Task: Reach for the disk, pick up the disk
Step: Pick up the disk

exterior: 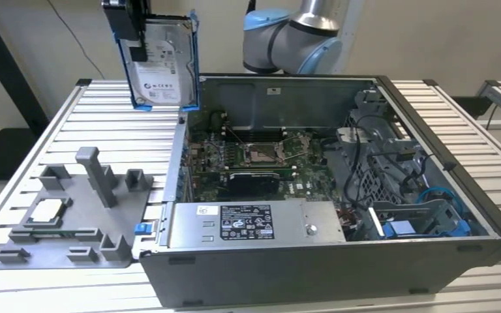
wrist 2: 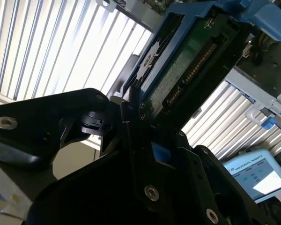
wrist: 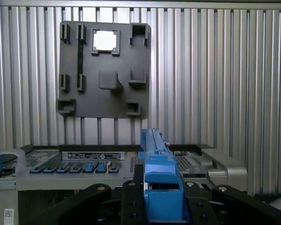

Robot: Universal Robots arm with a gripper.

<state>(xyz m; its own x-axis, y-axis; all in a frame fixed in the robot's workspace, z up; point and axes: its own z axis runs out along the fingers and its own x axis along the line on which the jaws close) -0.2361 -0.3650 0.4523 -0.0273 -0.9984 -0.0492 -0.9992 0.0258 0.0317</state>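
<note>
The disk [exterior: 164, 62], a silver-grey drive with a white label in a bright blue carrier frame, hangs upright in the air above the slatted table, beyond the far corner of the open computer case on the exterior view's left. My gripper [exterior: 137, 32] is shut on its upper part, one black finger running down the labelled face. In the second wrist view the disk [wrist 2: 187, 61] shows its green board and blue frame, clamped in the gripper [wrist 2: 140, 112]. In the first wrist view the blue carrier edge [wrist: 154, 154] stands between the black fingers [wrist: 131, 197].
The open computer case [exterior: 442, 163] fills the table's middle, with a motherboard [exterior: 259, 153] and a long grey labelled box [exterior: 250, 223] inside. A grey fixture plate [exterior: 68, 215] with upright posts and a small square chip [exterior: 46, 210] lies at the exterior view's left. The arm's base [exterior: 294, 39] stands behind the case.
</note>
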